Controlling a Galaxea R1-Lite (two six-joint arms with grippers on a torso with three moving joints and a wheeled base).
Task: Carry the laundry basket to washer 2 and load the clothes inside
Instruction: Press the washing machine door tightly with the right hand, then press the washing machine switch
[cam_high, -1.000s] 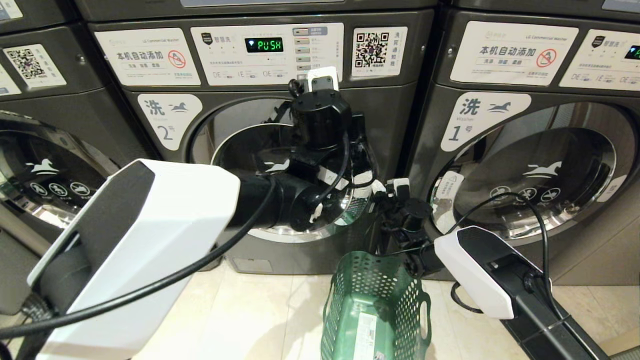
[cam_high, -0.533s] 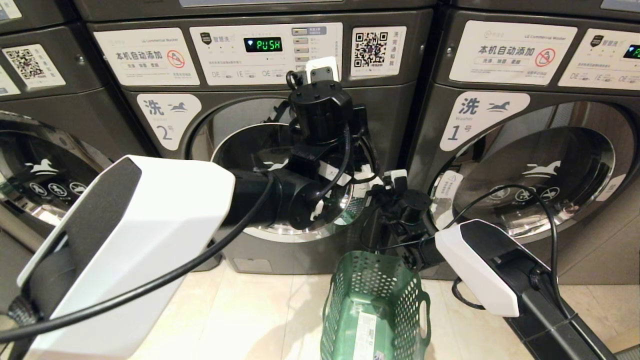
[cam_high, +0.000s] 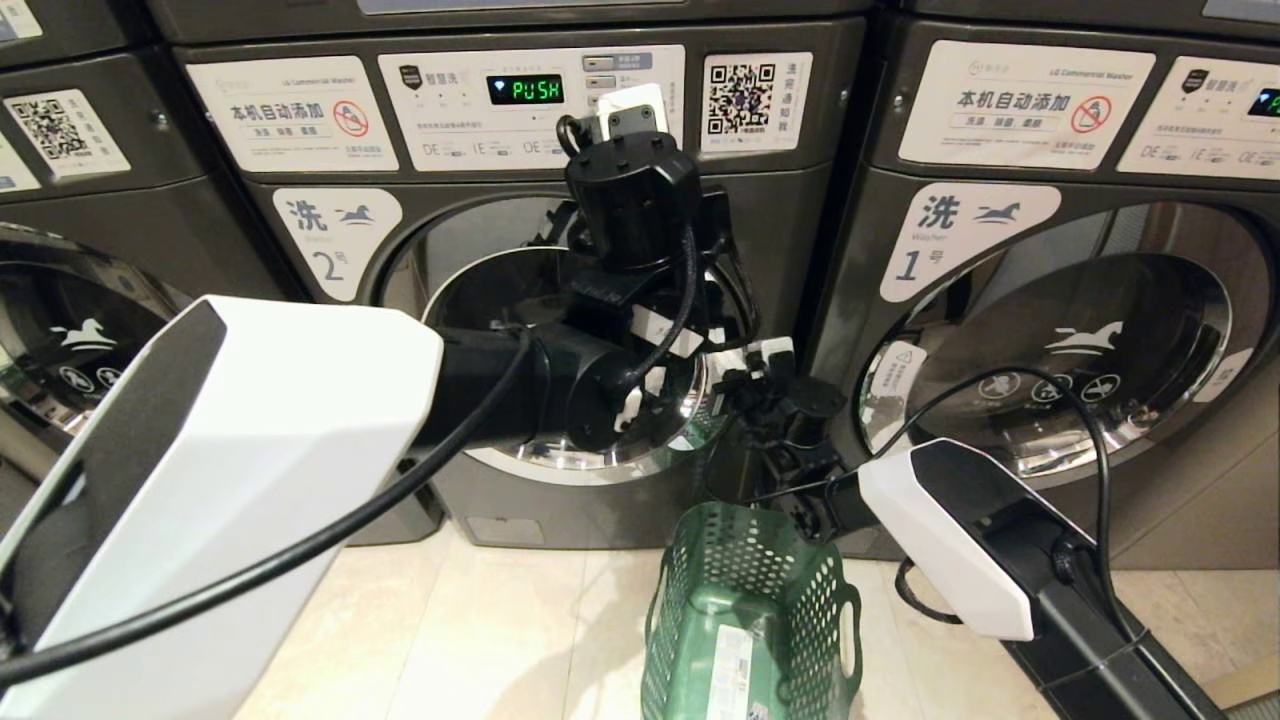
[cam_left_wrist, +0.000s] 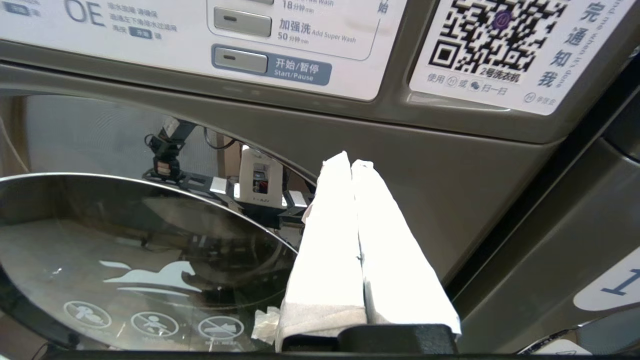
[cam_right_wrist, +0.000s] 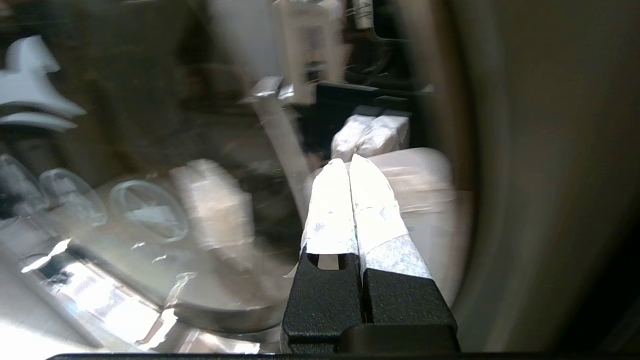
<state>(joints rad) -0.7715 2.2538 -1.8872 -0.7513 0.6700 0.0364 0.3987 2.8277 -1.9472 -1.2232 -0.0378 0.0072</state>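
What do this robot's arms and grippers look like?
Each arm has a white shell with a black panel, then black joints, with a loose black cable running alongside. The left gripper and right gripper have black finger bases and fingertips wrapped in white tape. White labels sit on the left arm's black wrist.

Head view evenly lit from overhead, sharp; chrome door rim (cam_high: 585, 462) of washer 2 (cam_high: 520, 300) glared at 6 o'clock. Soft shadows cast on pale floor (cam_high: 500, 640). Left wrist view crisp, taped fingers (cam_left_wrist: 325, 240) overexposed. Right wrist view dim, heavily motion-blurred; bright reflections smeared at 8 o'clock.
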